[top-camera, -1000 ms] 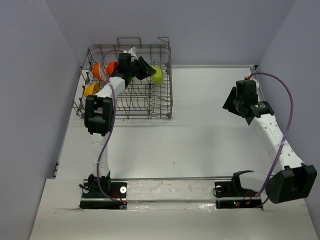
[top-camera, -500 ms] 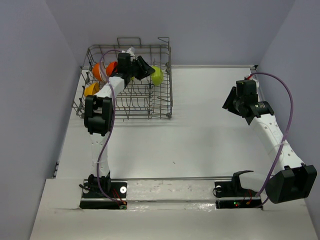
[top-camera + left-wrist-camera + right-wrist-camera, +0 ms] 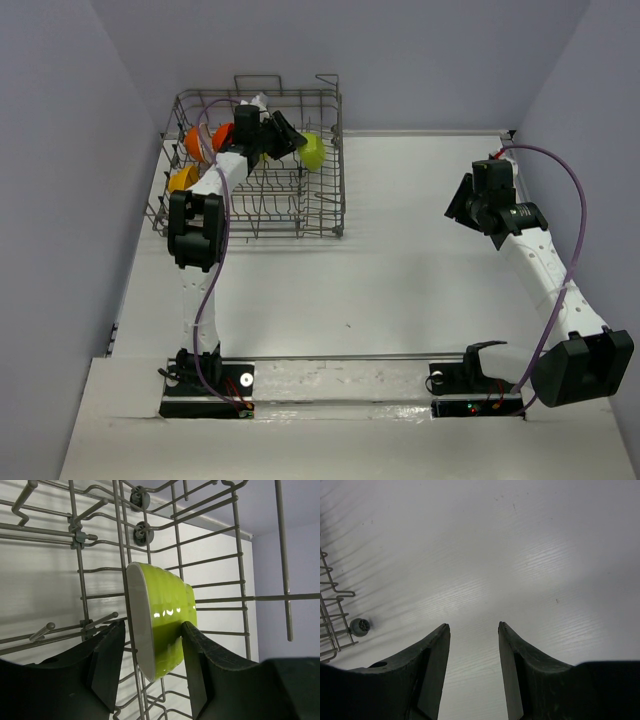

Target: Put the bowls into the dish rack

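Lime green bowl point(image 3: 162, 620) standing on edge in the dish rack point(image 3: 76, 539), tucked among the wires toward the rack's right side. Rim facing left in the wrist view, flat plane running straight away from the camera. Sits smack between the fingers of the left gripper point(image 3: 152, 625).

Jaws fairly wide, straddling rather than pinching. Sliver of gap between the rim-side finger point(image 3: 107, 670) and the rim. Other finger point(image 3: 197, 675) either just touching or just beside the bowl's outside, hard to call.

Reads like a let-go to me, so probably just needs backing straight out along the bowl's plane without hooking the rim or a tine.

Right gripper point(image 3: 472, 626) way off over the table point(image 3: 520, 540), jaws parted on nothing, well apart from the rack. Left arm clearly the nearer one. Two orange bowls point(image 3: 195, 140) racked at the left end too.
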`<state>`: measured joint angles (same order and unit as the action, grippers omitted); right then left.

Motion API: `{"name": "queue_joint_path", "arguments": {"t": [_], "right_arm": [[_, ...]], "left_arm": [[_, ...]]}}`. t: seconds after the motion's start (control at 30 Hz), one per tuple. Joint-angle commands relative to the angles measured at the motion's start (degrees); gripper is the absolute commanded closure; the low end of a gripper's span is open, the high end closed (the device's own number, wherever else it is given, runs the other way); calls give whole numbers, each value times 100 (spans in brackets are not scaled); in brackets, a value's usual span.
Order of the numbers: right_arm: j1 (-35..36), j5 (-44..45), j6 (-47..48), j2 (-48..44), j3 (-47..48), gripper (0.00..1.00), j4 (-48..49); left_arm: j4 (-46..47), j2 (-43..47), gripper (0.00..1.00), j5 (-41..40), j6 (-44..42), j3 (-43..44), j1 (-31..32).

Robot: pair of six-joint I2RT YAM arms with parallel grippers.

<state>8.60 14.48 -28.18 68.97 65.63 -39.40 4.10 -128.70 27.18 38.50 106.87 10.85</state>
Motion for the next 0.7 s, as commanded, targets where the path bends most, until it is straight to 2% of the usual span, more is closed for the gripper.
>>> {"name": "queue_joint_path", "arguments": {"t": [0.0,0.43,0.67], "right_arm": [[-34,-42,94,-147,29,50,231],[-34,-68,94,-103,73,50,222],[-34,-77,85,-112,64,50,222]], "left_arm": [[-401,47,43,-116,-238,167,-4],[-682,-129,43,-81,-308,484,13],[-673,82,42,-143,-431,466,66]]}}
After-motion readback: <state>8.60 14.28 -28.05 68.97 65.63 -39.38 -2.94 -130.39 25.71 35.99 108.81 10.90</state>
